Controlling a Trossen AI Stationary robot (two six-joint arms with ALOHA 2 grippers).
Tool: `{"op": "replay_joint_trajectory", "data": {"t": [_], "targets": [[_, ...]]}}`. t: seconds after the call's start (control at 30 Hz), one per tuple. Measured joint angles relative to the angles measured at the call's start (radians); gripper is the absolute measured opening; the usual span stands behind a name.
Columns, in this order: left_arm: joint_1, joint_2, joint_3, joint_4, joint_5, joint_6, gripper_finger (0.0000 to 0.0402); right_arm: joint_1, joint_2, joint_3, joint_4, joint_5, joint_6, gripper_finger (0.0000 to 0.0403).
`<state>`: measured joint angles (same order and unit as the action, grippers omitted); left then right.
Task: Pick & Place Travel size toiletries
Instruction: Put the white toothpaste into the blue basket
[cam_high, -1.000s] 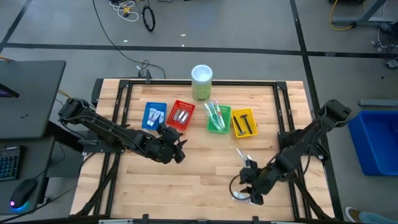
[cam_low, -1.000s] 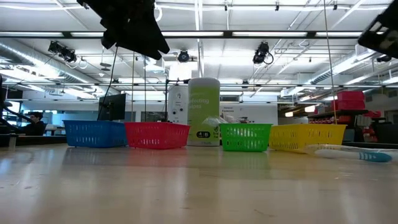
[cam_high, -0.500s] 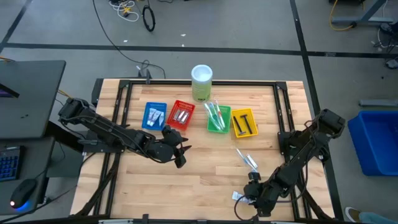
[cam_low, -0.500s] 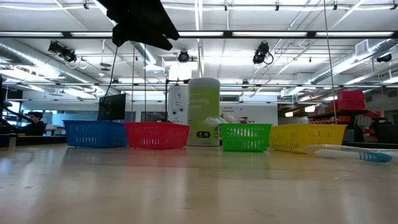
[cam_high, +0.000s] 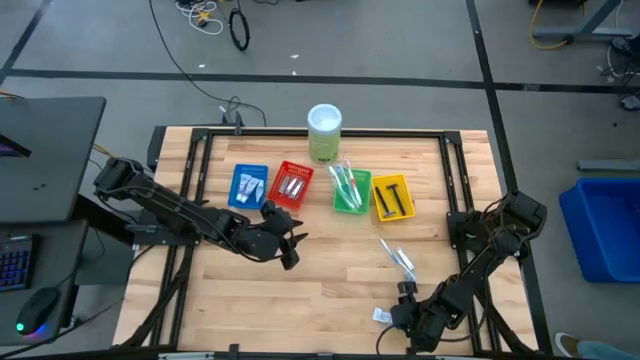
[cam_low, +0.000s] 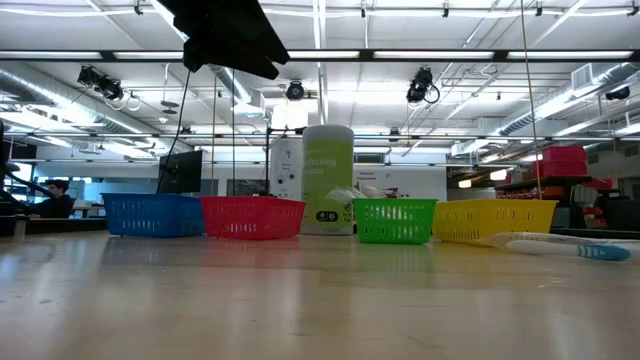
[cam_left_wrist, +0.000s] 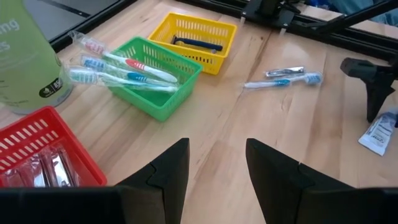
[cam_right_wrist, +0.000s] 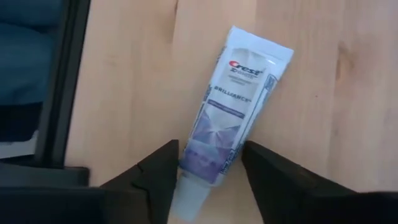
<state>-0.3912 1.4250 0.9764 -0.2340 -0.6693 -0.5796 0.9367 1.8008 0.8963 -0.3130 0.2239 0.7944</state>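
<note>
A white Crest toothpaste tube (cam_right_wrist: 239, 102) lies flat on the table near its near edge (cam_high: 382, 315). My right gripper (cam_right_wrist: 210, 146) is open and low over it (cam_high: 400, 316), one finger on each side of the tube's cap end (cam_right_wrist: 186, 183). A toothbrush (cam_high: 392, 251) and a small metal item (cam_left_wrist: 286, 71) lie on the wood right of the middle. My left gripper (cam_high: 293, 248) is open in the air near the table's middle (cam_left_wrist: 216, 146), high in the low view (cam_low: 230, 40).
Four trays stand in a row at the far side: blue (cam_high: 249, 185), red (cam_high: 292, 184), green (cam_high: 350, 190) with toothbrushes, yellow (cam_high: 392, 197) with dark razors. A pale green cylinder (cam_high: 324, 132) stands behind them. Bare wood lies between the trays and the near edge.
My right gripper has moved toward the table's near edge and lower, and its arm has left the low view. My left gripper has shifted a little toward the table's right and risen slightly.
</note>
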Motion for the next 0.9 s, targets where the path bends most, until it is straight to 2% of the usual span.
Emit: {"op": "replay_joint_trajectory", "data": {"t": [0.23,0.37,0.5,0.7,0.77,0.9], "targets": [[0.0,0.0,0.0,0.0,0.0,0.038,0.0166,-0.002,-0.004,-0.003,-0.01,0.01,-0.026,0.0118],[0.0,0.0,0.0,0.006,0.0,0.037,0.0166,-0.016,-0.048,-0.006,-0.009,0.013,-0.024,0.0097],[0.0,0.0,0.0,0.048,0.006,0.008,0.0166,-0.048,-0.121,-0.005,-0.026,0.184,-0.048,0.0099],[0.0,0.0,0.0,0.131,0.009,-0.112,0.0166,-0.125,-0.15,-0.005,0.018,0.595,-0.245,0.0111],[0.0,0.0,0.0,0.15,0.012,-0.18,0.0166,-0.171,-0.148,-0.006,0.056,0.653,-0.347,0.011],[0.002,0.0,0.0,0.165,0.015,-0.331,0.0166,-0.269,-0.147,-0.006,0.134,0.659,-0.486,0.0106]]}}
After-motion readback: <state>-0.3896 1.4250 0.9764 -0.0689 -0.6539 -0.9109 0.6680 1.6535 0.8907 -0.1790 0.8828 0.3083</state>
